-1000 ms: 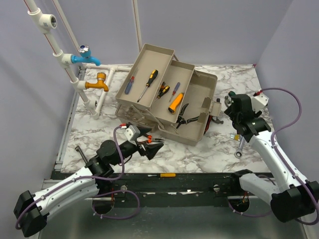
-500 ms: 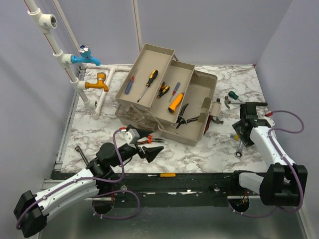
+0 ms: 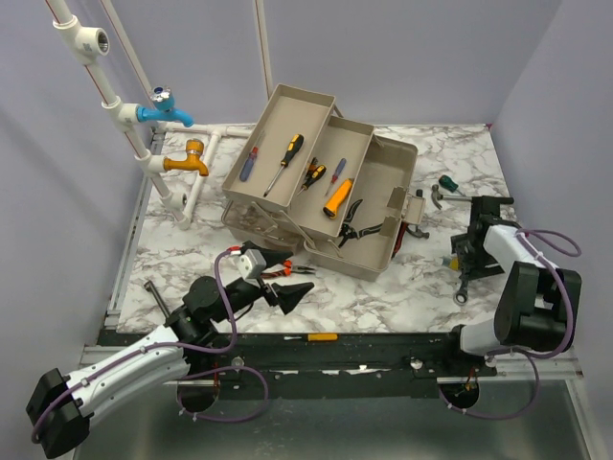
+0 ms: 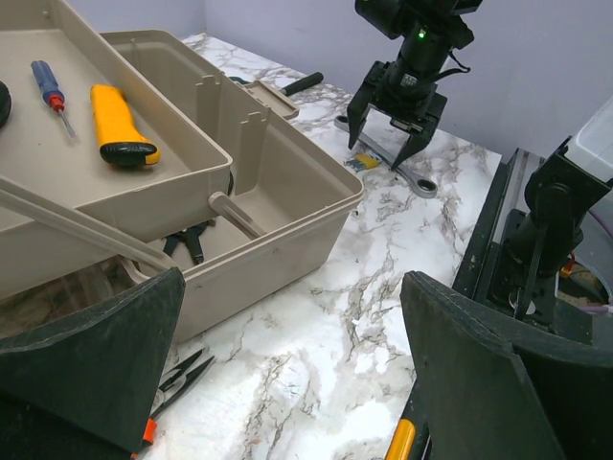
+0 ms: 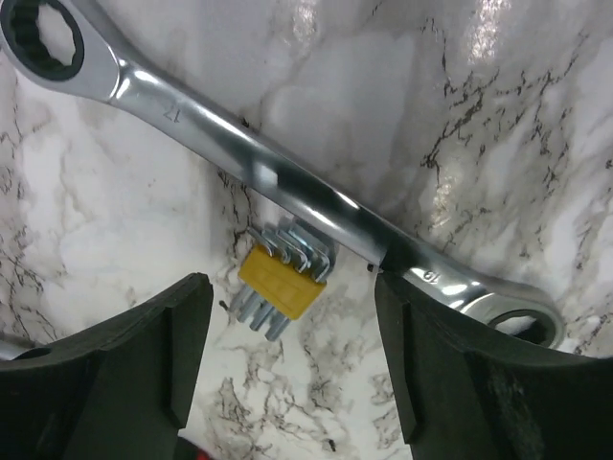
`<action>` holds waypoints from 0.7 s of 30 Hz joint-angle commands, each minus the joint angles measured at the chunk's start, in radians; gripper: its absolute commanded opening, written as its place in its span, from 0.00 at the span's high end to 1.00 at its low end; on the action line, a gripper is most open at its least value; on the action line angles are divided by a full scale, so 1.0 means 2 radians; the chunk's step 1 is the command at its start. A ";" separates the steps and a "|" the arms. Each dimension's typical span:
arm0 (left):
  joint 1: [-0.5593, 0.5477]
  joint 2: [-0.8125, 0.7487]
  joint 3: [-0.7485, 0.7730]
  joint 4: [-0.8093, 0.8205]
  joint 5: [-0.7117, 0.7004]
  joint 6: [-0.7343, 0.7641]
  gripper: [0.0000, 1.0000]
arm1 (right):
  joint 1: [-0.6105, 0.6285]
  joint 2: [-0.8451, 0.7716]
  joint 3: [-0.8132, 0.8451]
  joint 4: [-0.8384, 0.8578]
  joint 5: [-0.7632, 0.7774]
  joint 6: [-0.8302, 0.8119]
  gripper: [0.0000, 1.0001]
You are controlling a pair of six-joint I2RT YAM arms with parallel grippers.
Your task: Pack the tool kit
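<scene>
Marble-patterned tabletop (image 3: pixel 383 287) carries everything. Along its left edge stand white pipes (image 3: pixel 124 110) with a blue tap and an orange one, their upper run cut off by the top of the overhead view. Close to the near edge, left of centre, the left gripper (image 4: pixel 297 383) hangs with its fingers spread wide and nothing between them. Small red-handled pliers (image 3: pixel 285 271) lie on the marble just beside it, partly hidden behind its left finger in the wrist view. The toolbox (image 3: pixel 383 192) sits mid-table just beyond that gripper, trays folded out. Black cutters (image 3: pixel 350 225) in its bottom are half covered by a tray. Marble runs from the box to the right edge. There the right gripper (image 5: pixel 287 383) points down, jaws apart, astride a yellow hex-key set (image 5: pixel 283 278) that touches a steel wrench (image 5: pixel 259 172).
</scene>
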 commanded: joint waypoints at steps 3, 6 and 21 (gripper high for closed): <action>-0.003 -0.002 -0.003 0.010 0.006 -0.001 0.01 | -0.028 0.050 0.025 0.015 -0.023 0.023 0.27; -0.003 -0.005 -0.003 0.010 0.006 -0.001 0.01 | -0.031 0.066 0.035 0.012 -0.023 0.035 0.29; -0.003 -0.013 -0.002 0.001 0.001 0.000 0.01 | -0.031 0.123 0.054 0.025 -0.062 0.032 0.73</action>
